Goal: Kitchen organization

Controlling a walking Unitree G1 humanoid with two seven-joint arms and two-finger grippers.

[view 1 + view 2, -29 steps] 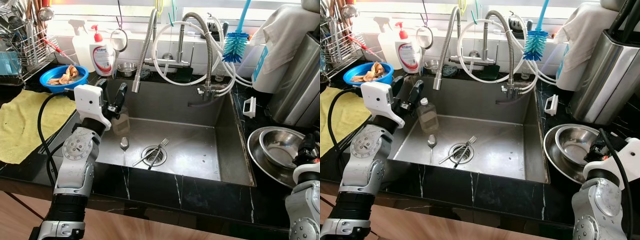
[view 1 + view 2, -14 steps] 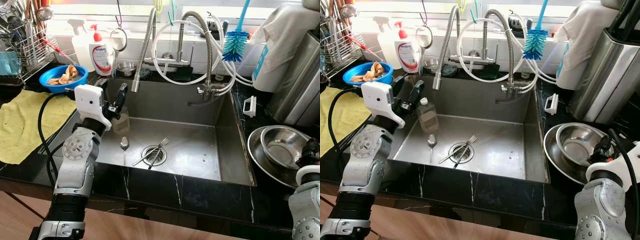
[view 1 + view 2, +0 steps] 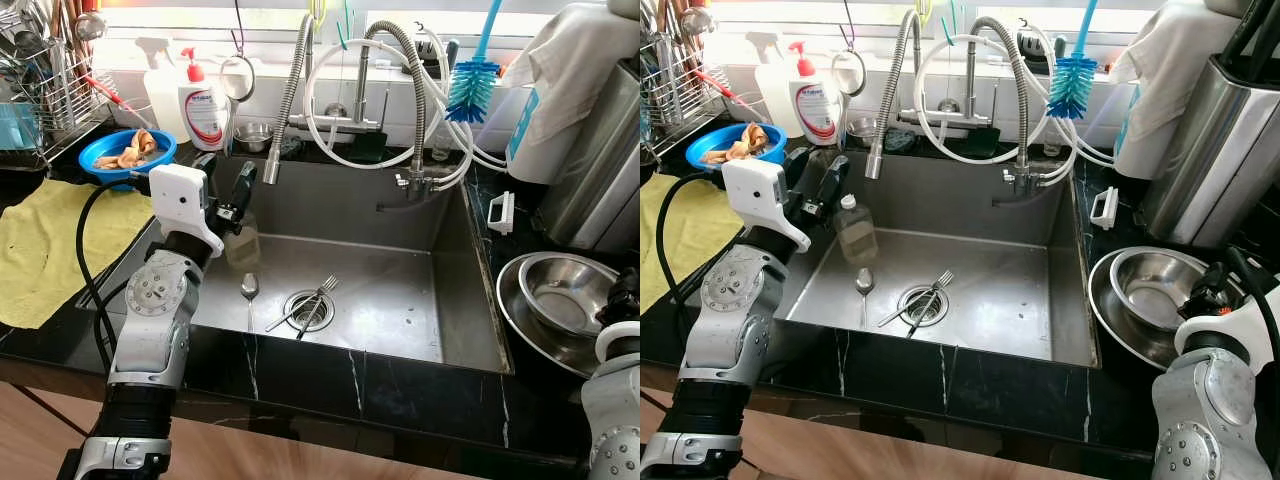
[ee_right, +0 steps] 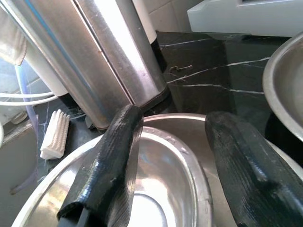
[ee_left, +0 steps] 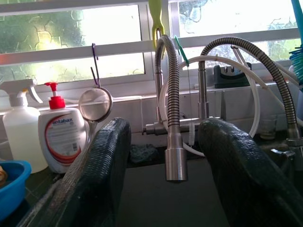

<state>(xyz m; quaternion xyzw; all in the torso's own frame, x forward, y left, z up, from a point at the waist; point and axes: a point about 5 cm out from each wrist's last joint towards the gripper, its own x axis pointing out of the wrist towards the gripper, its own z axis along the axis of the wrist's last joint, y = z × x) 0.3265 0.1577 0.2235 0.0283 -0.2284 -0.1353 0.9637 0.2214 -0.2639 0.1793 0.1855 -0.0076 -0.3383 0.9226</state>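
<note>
A steel sink [image 3: 470,300] holds a small clear bottle [image 3: 855,232] standing upright at its left side, a spoon [image 3: 249,288] and a fork [image 3: 312,300] lying over the drain. My left gripper [image 3: 225,185] is open and hovers at the sink's left edge, just above and beside the bottle; in the left wrist view its fingers [image 5: 102,170] frame the hanging tap head [image 5: 176,165]. At the right, a small steel bowl [image 3: 568,295] sits inside a larger one [image 3: 515,310]. My right gripper [image 4: 175,165] is open right over the small bowl's rim.
A blue bowl of scraps [image 3: 127,152], a soap bottle [image 3: 204,110] and a spray bottle [image 3: 160,80] stand behind the sink's left. A yellow cloth [image 3: 50,240] and dish rack [image 3: 40,90] lie left. A steel canister [image 3: 590,170] and white brush [image 3: 499,213] stand at the right.
My right gripper has drifted slightly to the right by the steel bowls. The left arm and the things in the sink have hardly moved.
</note>
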